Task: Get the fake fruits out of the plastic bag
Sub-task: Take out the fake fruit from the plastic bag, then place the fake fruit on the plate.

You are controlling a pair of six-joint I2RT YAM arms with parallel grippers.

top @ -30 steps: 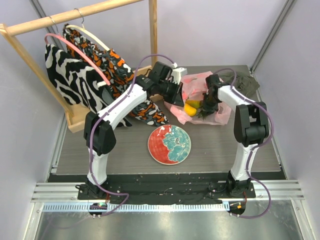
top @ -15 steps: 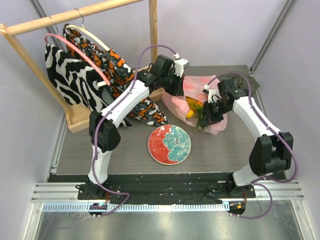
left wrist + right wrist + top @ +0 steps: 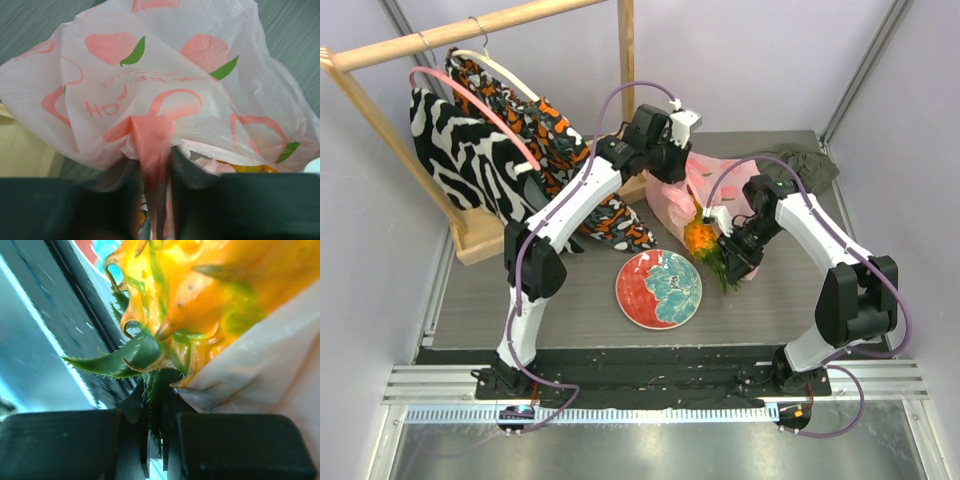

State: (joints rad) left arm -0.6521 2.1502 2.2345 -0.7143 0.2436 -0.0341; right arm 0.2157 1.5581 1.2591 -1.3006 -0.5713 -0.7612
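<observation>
left end effector (image 3: 155, 167): opening around a twisted fold of the plastic bag (image 3: 165, 75), with film bunched around the fingers
plastic bag: near the far edge of the table (image 3: 770, 300), about mid-width
right end effector (image 3: 157, 412): clamped on the pineapple (image 3: 200, 295) by its green crown
pineapple: orange body at the bag mouth, film against one side; toward table centre, near the far-right rim of the plate (image 3: 659, 289) but not touching it
plate: middle of the table, toward the near edge
</observation>
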